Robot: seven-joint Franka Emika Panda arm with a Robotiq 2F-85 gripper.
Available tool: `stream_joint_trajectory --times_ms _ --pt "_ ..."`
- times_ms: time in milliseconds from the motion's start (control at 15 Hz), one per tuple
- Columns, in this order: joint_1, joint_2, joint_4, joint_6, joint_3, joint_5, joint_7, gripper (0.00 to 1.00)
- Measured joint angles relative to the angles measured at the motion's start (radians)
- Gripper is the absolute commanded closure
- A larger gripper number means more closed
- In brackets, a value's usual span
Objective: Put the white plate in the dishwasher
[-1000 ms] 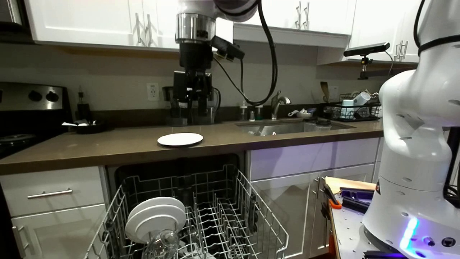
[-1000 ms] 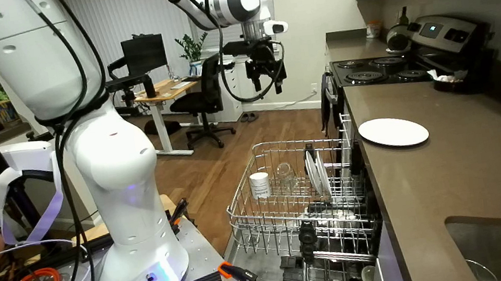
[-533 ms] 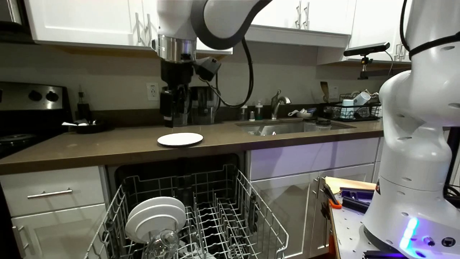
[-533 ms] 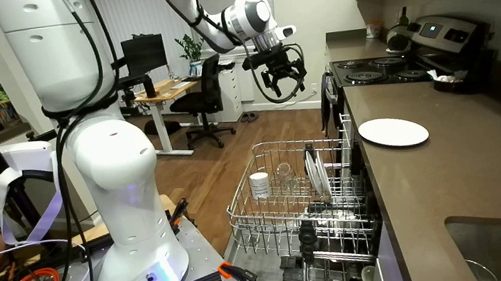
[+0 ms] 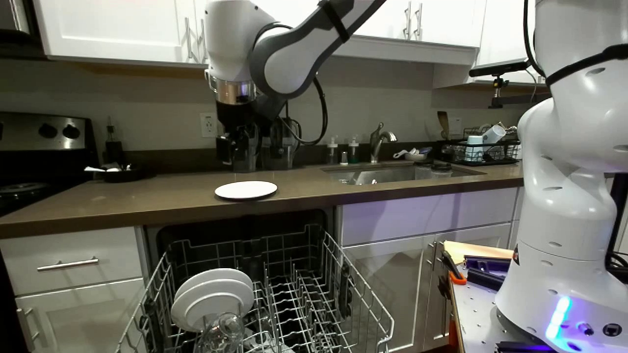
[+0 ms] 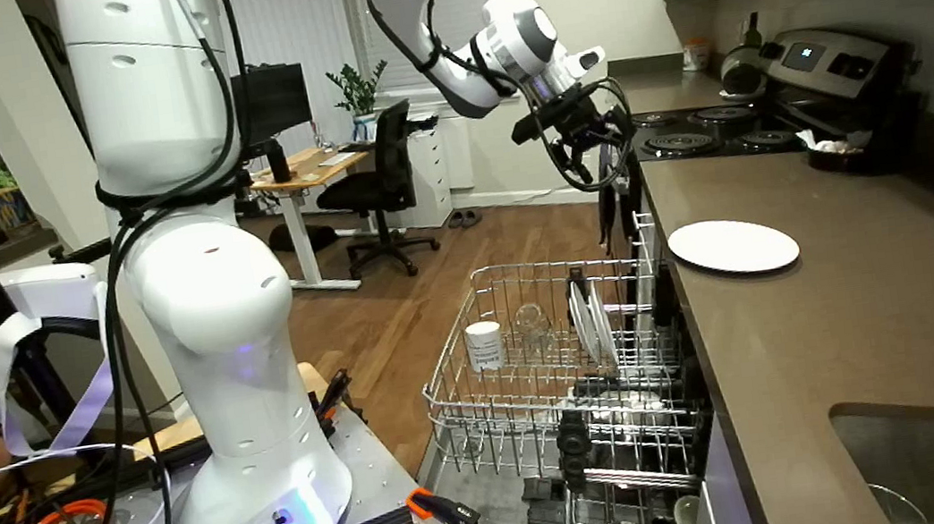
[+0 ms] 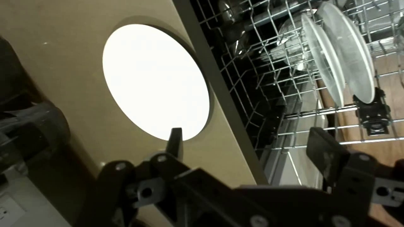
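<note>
The white plate [image 5: 246, 189] lies flat on the brown counter near its front edge, above the dishwasher; it also shows in an exterior view [image 6: 733, 246] and in the wrist view [image 7: 156, 75]. The dishwasher [image 5: 289, 223] is open with its grey wire rack [image 6: 553, 264] pulled out; the rack also shows in the wrist view [image 7: 303, 147]. My gripper [image 7: 246, 132] is open and empty, held in the air above counter height and apart from the plate. In the wrist view its left finger overlaps the plate's lower rim, and its right finger is over the rack side.
Two white dishes [image 5: 216, 299] stand upright in the rack, near a clear glass [image 5: 223, 333] and a white mug [image 6: 484, 345]. A clear pitcher [image 5: 279, 152] stands at the back of the counter. The stove [image 6: 711, 131] and sink [image 5: 392, 174] flank the plate's stretch of counter.
The arm has swung and tilted, carrying the open gripper toward the counter: leftward in an exterior view, rightward and slightly down in an exterior view. The plate and rack have not moved.
</note>
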Motion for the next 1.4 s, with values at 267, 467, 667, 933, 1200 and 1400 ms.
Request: stream_joint_trajectory --times_ms 267,467,667,933,1200,1400 --pt "0.002 0.068 0.042 -0.001 -0.046 -0.091 0.076 0.00" --pt "0.010 0.107 0.057 -0.004 -0.074 -0.176 0.150 0.00" --pt "0.015 0.136 0.067 -0.017 -0.089 -0.248 0.208 0.00" --pt "0.016 0.166 0.067 -0.033 -0.092 -0.312 0.239 0.00" --pt "0.020 0.171 0.064 -0.035 -0.088 -0.312 0.239 0.00" --pt "0.025 0.172 0.065 -0.034 -0.088 -0.362 0.242 0.00"
